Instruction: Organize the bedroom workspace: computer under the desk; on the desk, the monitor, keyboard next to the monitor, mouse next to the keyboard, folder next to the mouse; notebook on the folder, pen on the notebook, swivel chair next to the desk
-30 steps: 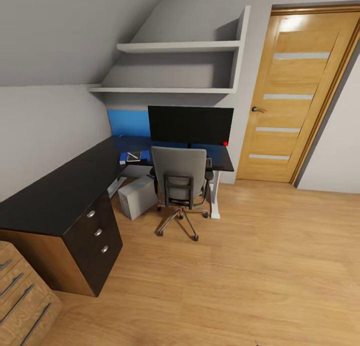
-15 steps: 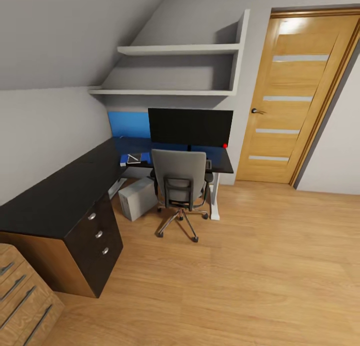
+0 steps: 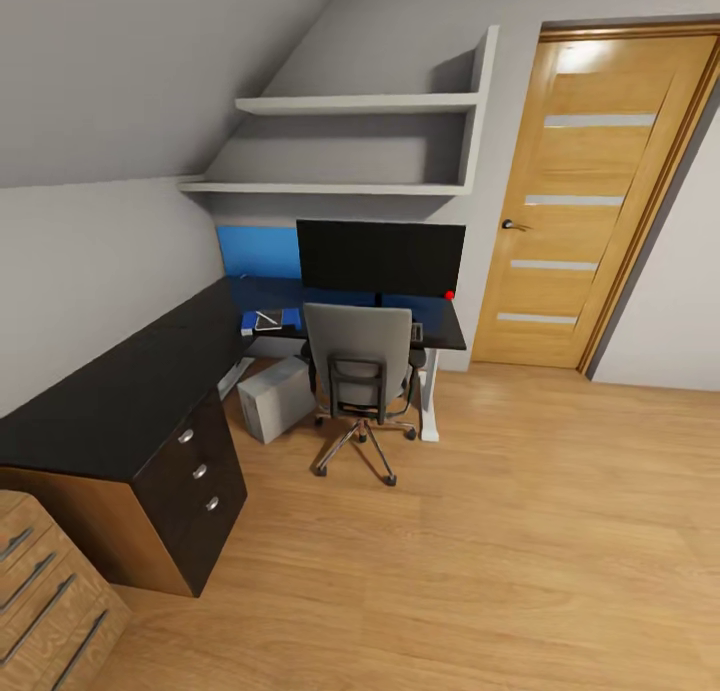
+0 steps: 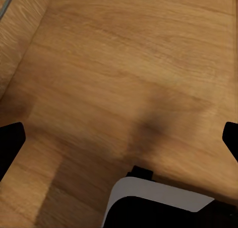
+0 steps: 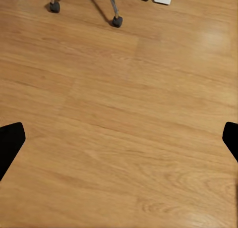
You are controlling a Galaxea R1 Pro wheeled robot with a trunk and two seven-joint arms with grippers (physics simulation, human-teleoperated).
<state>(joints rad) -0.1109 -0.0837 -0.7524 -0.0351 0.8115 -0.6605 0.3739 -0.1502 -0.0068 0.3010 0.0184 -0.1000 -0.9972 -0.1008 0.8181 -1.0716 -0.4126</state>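
Black L-shaped counter (image 3: pixel 120 391): runs from lower left to centre of the head view; three-drawer pedestal at its near end, white leg at the far end.

Monitor (image 3: pixel 381 257): upright on the counter's far wing, centre of frame, below the wall shelves.

Folder (image 3: pixel 268 320): blue, flat on the counter left of the monitor.

Notebook (image 3: pixel 266 317): small pale rectangle lying on the folder. Pen: too small to tell.

Keyboard: a dark sliver at the counter edge beside the chair back may be it; not certain. Mouse: cannot make out.

Computer (image 3: pixel 276 397): grey tower on the floor, partly under the counter, left of the chair.

Chair (image 3: pixel 362 371): grey, centre, back towards camera, drawn up against the counter.

Left jaws (image 4: pixel 119 141), right jaws (image 5: pixel 119 141): dark tips at opposite edges of each wrist view, spread wide, grasping nothing; wood floor beneath. Chair casters show at the top of the right wrist view.

Step in hand, by judgement: travel or inspection, the robot well apart from the counter. Next move calls for driving nearer to check keyboard, mouse and pen, and tucking the computer further under.
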